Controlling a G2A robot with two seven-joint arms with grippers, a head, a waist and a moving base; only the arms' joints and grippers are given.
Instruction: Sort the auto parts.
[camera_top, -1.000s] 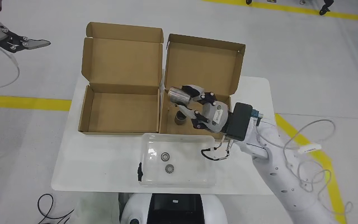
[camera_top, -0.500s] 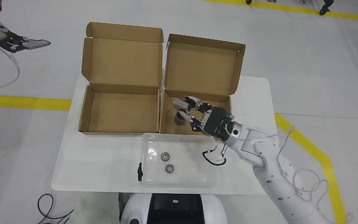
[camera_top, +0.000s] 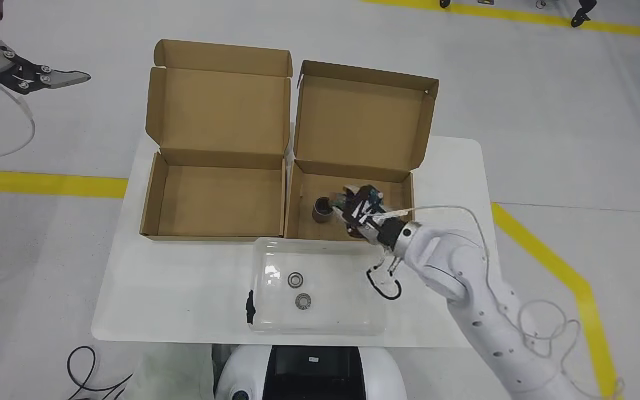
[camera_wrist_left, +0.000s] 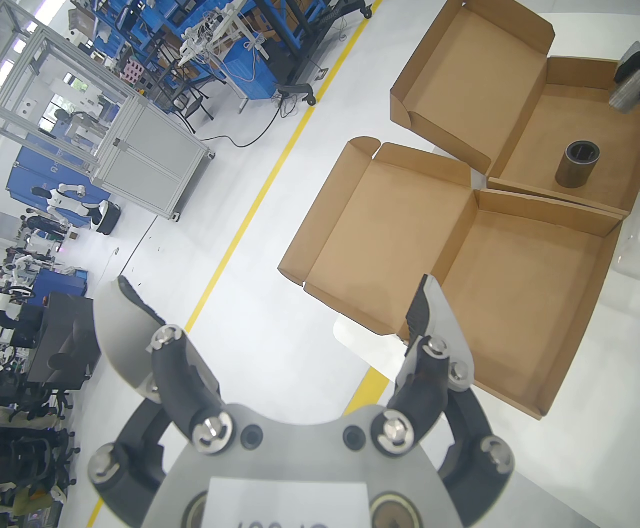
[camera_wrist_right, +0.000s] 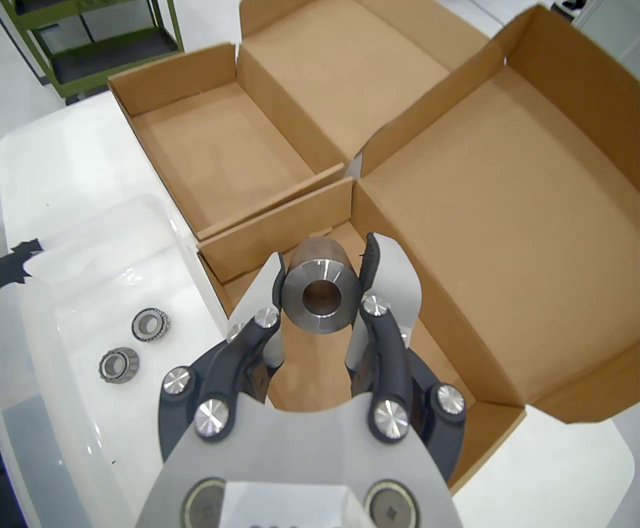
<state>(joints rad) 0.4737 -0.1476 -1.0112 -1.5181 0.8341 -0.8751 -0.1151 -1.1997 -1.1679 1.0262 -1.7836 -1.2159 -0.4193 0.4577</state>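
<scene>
Your right gripper (camera_wrist_right: 324, 260) is clamping the steel sleeve (camera_wrist_right: 320, 300) (bore facing its wrist) and hanging over the right-hand box (camera_wrist_right: 500, 210) floor.

The top camera looks straight down on the white table (camera_top: 450, 160), the two open boxes (camera_top: 215, 200) sitting mid-frame. The right wrist camera rides close behind the right gripper (camera_wrist_right: 324, 252), peering into those boxes. The left wrist camera, behind the left gripper (camera_wrist_left: 272, 285), views them from farther off, beyond the table's edge.
</scene>
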